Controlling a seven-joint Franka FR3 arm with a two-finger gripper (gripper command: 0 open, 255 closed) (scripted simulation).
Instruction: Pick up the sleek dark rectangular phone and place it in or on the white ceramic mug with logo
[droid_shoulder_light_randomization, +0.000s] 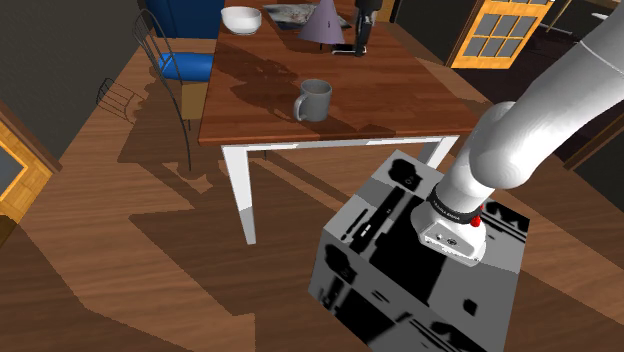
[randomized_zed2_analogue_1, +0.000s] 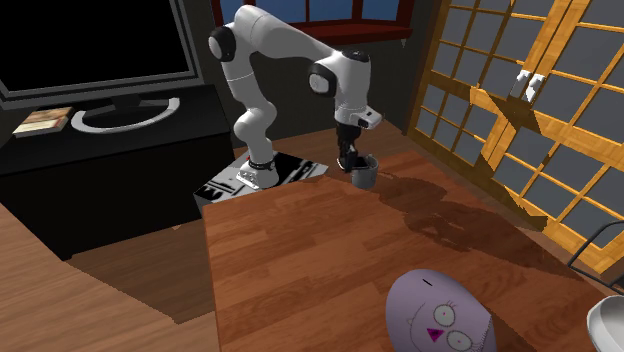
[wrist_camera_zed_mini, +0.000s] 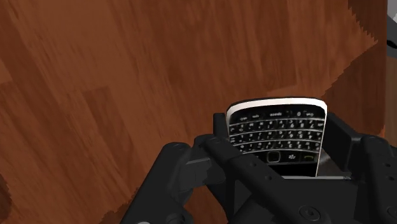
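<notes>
A black phone (wrist_camera_zed_mini: 277, 130) with a small keyboard and a pale rim lies flat between my fingers, and the gripper (wrist_camera_zed_mini: 283, 162) is shut on its lower part. Brown wooden tabletop lies beneath it. In the shoulder view the gripper (droid_shoulder_light_randomization: 362, 30) hangs in the air a little beyond the grey mug (droid_shoulder_light_randomization: 313, 100), which stands upright near the table's near edge with its handle toward that view's left. From the second exterior view the gripper (randomized_zed2_analogue_1: 350, 158) appears just above and in front of the mug (randomized_zed2_analogue_1: 365, 178).
A white bowl (droid_shoulder_light_randomization: 241, 18) and a purple cone-shaped figure (droid_shoulder_light_randomization: 322, 22) stand at the table's far end. A small flat item (droid_shoulder_light_randomization: 345, 50), the phone, is held in the gripper. A blue wire-backed chair (droid_shoulder_light_randomization: 185, 65) stands at the shoulder view's left. The stand (droid_shoulder_light_randomization: 420, 260) is at the table's near edge.
</notes>
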